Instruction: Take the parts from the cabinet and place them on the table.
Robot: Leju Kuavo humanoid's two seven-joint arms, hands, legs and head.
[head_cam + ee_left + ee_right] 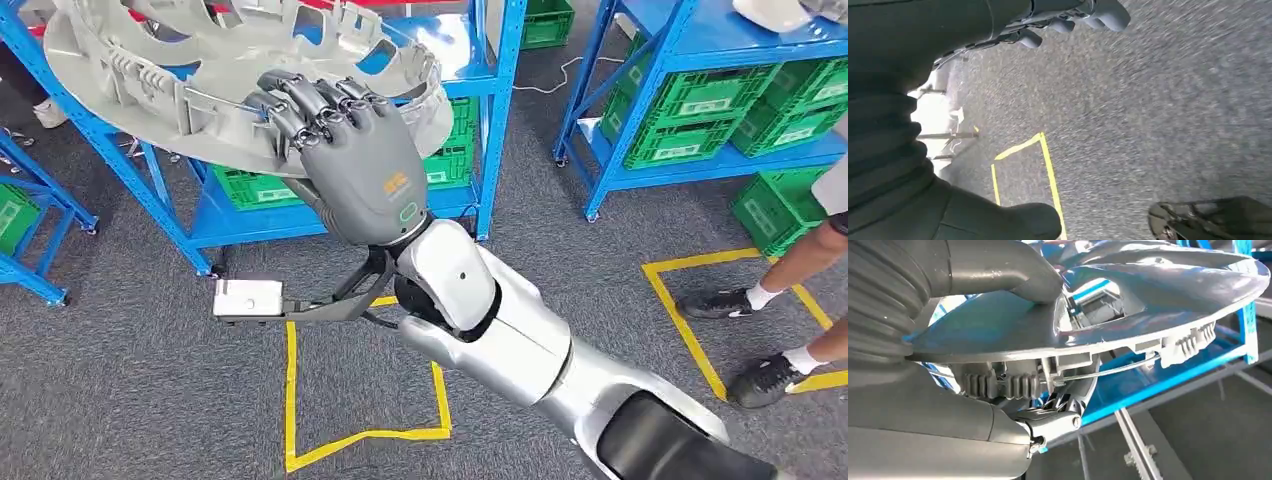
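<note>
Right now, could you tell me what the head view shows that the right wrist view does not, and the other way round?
Head view alone: green crates on blue shelves, yellow floor tape, a person's shoes and the back of the right hand. Right wrist view alone: the thumb pressed on the wheel cover's smooth face, with clips and a wire ring underneath. Both: the right hand gripping the grey wheel cover by its rim, against the blue rack.

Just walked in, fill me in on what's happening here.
The humanoid robot's right hand grips the rim of a large round grey plastic wheel cover, fingers over its edge, thumb pressed on the other face in the right wrist view. The cover is at the blue metal shelving rack, which also holds green plastic crates. The left hand hangs over grey carpet with nothing in it. A person's legs in black shoes stand nearby.
</note>
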